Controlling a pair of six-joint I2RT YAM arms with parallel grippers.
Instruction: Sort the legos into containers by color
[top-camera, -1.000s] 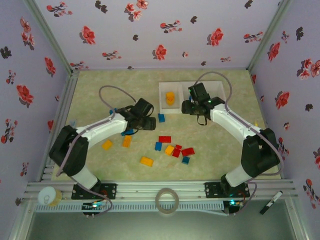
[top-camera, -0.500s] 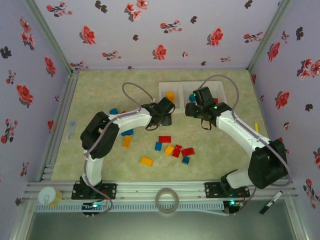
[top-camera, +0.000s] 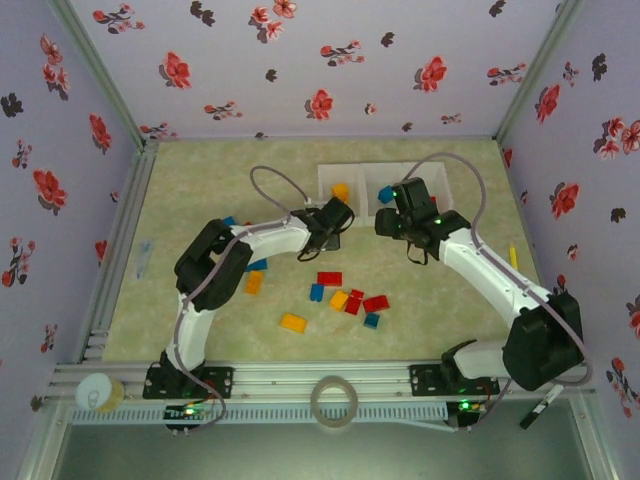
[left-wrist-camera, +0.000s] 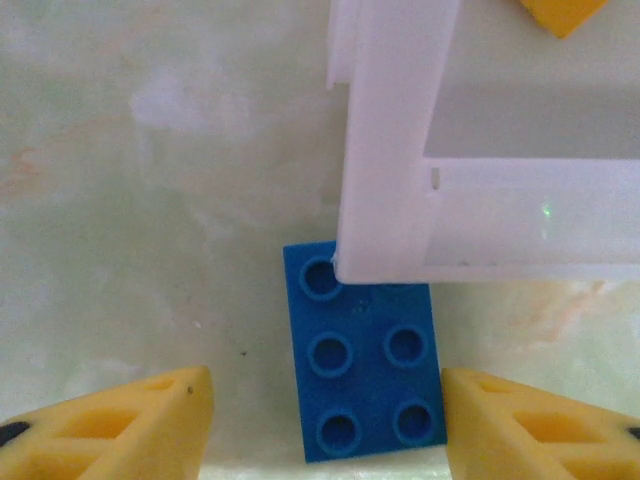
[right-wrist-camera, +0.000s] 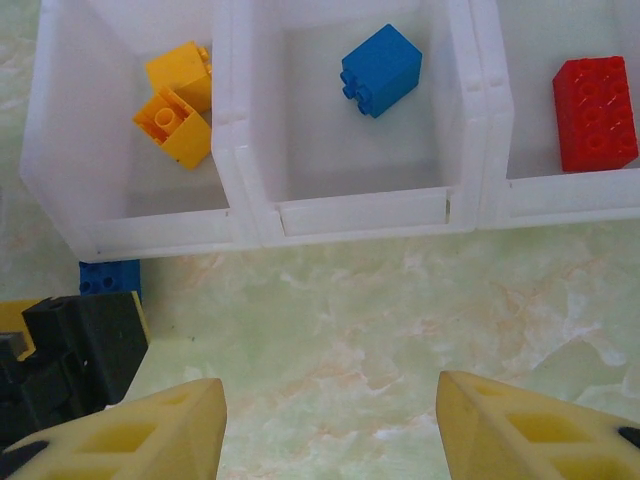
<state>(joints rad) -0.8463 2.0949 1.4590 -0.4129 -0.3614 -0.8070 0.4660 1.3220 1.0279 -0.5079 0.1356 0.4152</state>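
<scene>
Loose legos (top-camera: 345, 298) are staying scattered on the near worktop (top-camera: 180, 180), as before. Beyond them the left tool (left-wrist-camera: 327, 405) is sitting slightly farther in than half a second ago, gaping wide and gripping nothing. A flat blue brick (left-wrist-camera: 365, 365) is lying between its fingers, at the near left corner of the white tray (right-wrist-camera: 245, 215). The right tool (right-wrist-camera: 330, 420) is hovering partly open and empty just short of the tray. Farther on, orange-yellow bricks (right-wrist-camera: 178, 105) are resting in the left compartment, a blue block (right-wrist-camera: 380, 68) in the middle and a red brick (right-wrist-camera: 595, 112) in the right.

A: Where's the left gripper (top-camera: 334, 226)?
B: By the near-left corner of the white tray (top-camera: 323, 180); the right gripper (top-camera: 390, 224) hangs at its near edge.
A: And the loose legos (top-camera: 329, 278)?
B: Clustered on the table (top-camera: 200, 180), red, blue, orange.
</scene>
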